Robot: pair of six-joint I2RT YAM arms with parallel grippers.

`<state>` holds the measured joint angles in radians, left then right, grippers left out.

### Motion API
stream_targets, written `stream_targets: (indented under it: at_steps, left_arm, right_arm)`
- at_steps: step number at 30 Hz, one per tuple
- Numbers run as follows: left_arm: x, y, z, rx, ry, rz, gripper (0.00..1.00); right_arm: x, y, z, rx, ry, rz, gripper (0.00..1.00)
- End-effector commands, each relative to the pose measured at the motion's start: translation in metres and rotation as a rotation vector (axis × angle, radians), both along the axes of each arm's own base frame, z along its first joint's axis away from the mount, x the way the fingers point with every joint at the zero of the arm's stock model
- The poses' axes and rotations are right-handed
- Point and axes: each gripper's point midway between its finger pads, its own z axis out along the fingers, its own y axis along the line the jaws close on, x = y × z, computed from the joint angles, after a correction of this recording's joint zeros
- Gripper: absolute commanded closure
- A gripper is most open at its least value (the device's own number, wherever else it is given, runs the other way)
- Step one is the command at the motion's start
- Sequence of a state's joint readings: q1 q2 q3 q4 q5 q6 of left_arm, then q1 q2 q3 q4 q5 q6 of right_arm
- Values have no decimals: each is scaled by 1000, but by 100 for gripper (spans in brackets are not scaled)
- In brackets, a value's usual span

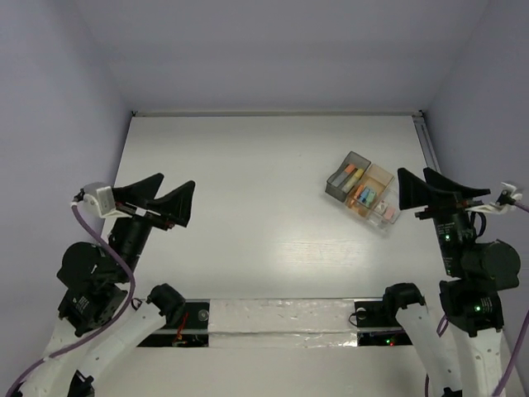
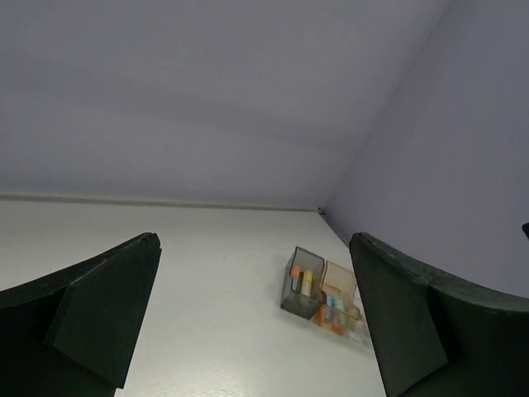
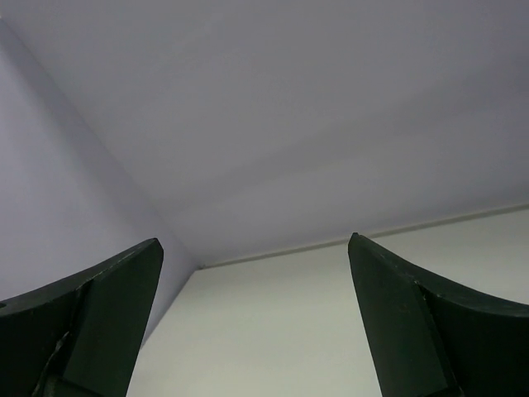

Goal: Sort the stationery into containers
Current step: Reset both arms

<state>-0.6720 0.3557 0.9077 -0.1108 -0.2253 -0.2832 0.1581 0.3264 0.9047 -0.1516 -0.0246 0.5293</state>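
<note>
You have the small coloured stationery pieces (image 1: 364, 196) lying, as far as the overhead view shows, inside the row of joined square transparent plastic bins (image 1: 376, 172), which sits at a slant right of centre on the white table (image 1: 248, 215). Orange and yellow are in the smoky dark bin (image 1: 337, 185) at the upper-left end, blue and orange in the tan-tinted bin (image 1: 357, 207), and pink in the clear bin (image 1: 390, 220) at the lower-right end. A tiny grey-white block may be among them, but at this size you cannot tell. The sorting looks done or close to it, so your main risk is disturbance. The right gripper (image 1: 412, 172) hangs high above the table with its jaws wide apart and empty. Only a sweep down at the bins' height toward the left of the frame could catch a rim, shove the light row and spill the pieces. Its wrist camera faces the back wall, so you would not see that contact coming. The left gripper (image 1: 176, 180) is well apart at the left of the frame, raised, also spread wide and holding nothing, and its fingers aim across the table toward the bins.
</note>
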Motion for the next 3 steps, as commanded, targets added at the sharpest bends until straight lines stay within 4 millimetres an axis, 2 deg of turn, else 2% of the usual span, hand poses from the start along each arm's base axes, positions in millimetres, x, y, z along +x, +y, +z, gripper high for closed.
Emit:
stream_targets:
  at_steps: [1,3]
  left_arm:
    - [2,5,9,-7,-50,30,1]
    - [8,0,-6,16,-23,33,1]
  right_arm:
    - [25,1,-42,-28,132,-19,0]
    - [32,3,-50,-35,156,-14,0]
